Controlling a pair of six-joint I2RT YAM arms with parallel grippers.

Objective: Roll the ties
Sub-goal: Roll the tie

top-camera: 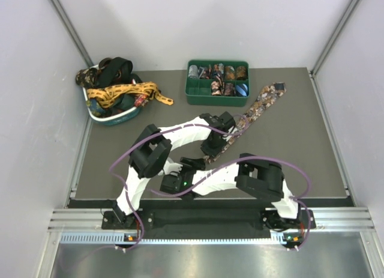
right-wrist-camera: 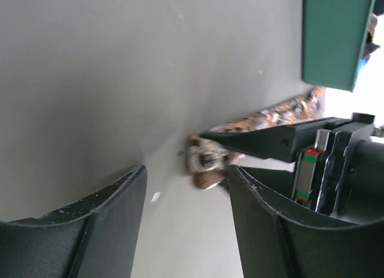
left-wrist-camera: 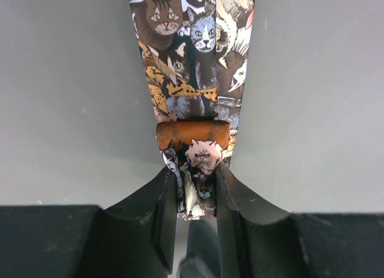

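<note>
The left gripper point(left-wrist-camera: 195, 197) is pinched on the narrow end of the cat-print tie point(left-wrist-camera: 192, 62), where a first small turn shows just above the fingers. The rest of it lies flat, running to the upper right of the top view. The right gripper point(right-wrist-camera: 186, 212) stands open and empty nearby. Finished rolls point(top-camera: 217, 72) sit in the tray point(top-camera: 198, 99) at upper centre. Loose ties point(top-camera: 120, 92) wait in the basket point(top-camera: 114, 119) at upper left, so much seems left.
</note>
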